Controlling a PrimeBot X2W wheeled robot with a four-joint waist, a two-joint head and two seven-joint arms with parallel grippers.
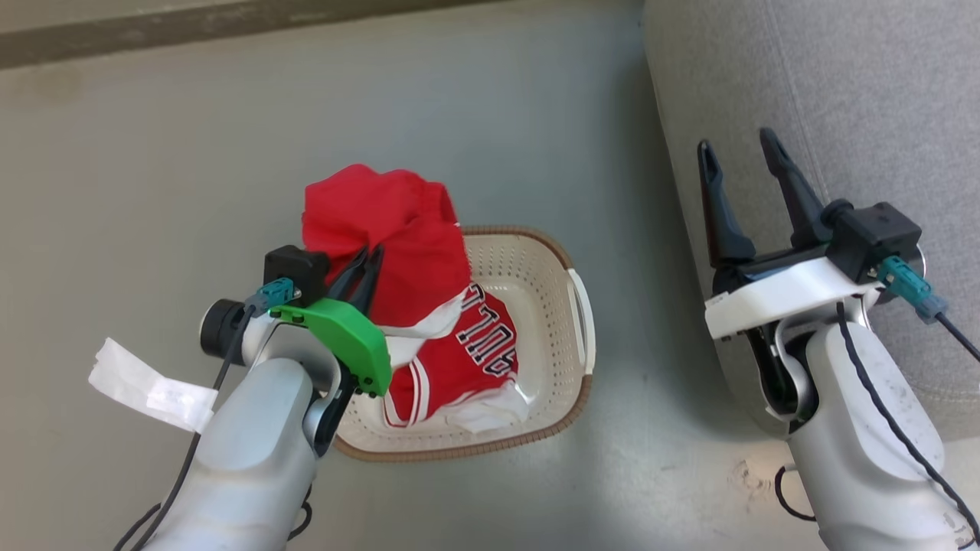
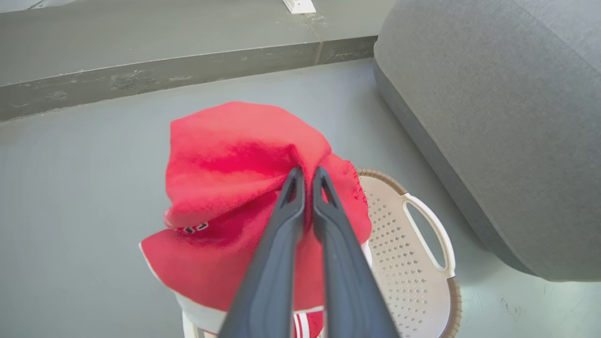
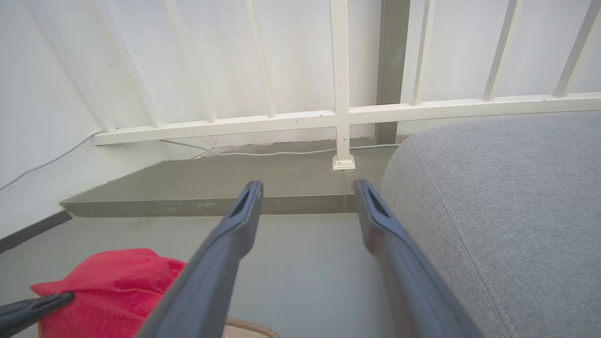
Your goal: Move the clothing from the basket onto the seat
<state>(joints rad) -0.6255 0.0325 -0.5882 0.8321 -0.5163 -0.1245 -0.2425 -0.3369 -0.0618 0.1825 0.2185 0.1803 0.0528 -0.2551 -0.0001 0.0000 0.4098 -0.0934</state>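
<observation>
– Grey painted floor ran across the whole spot, didn't it, with a low step and a white railing at the back?

– It did. The seat stood on that floor on the robot's right, and the basket sat on the floor near it, not touching it.

– And the left pincer?

– It was clenched on the red garment. Both dark fingers were pressed together with a fold of the cloth nipped between their tips. The garment hung in a bunch over the basket's left end, its white-trimmed hem drooping towards the basket.

– Was that hem touching anything?

– From the head view it overlapped the lettered garment, but I could not tell whether the two touched.

– Where was that second piece?

– It lay crumpled inside the basket, its black-outlined letters facing up and a white panel against the near wall.

– What about the right pincer?

– It was released, with its fingers spread wide and nothing between them. It hovered beside the rounded edge of the seat, well apart from the basket.
</observation>
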